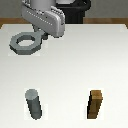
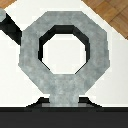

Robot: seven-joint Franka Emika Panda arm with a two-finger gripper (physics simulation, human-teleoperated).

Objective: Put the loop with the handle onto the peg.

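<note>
The loop with the handle point(image 1: 23, 43) is a flat grey ring at the far side of the white table, toward the exterior view's left. Its stubby tab points at my gripper point(image 1: 44, 36), which is shut on that tab. In the wrist view the loop point(image 2: 30, 55) fills most of the picture, and its handle point(image 2: 62, 92) runs into the gripper point(image 2: 62, 103), whose fingers are mostly hidden behind a dark band. The peg point(image 1: 34, 104), an upright dark grey cylinder with a lighter top, stands at the near side, well away from the loop. It also shows at a corner of the wrist view as the peg point(image 2: 9, 25).
A brown wooden block point(image 1: 96, 105) stands upright at the near side, toward the exterior view's right, level with the peg. The white table point(image 1: 75, 65) ends at a wooden floor point(image 2: 112, 15). The robot's dark base point(image 1: 75, 10) sits behind the table.
</note>
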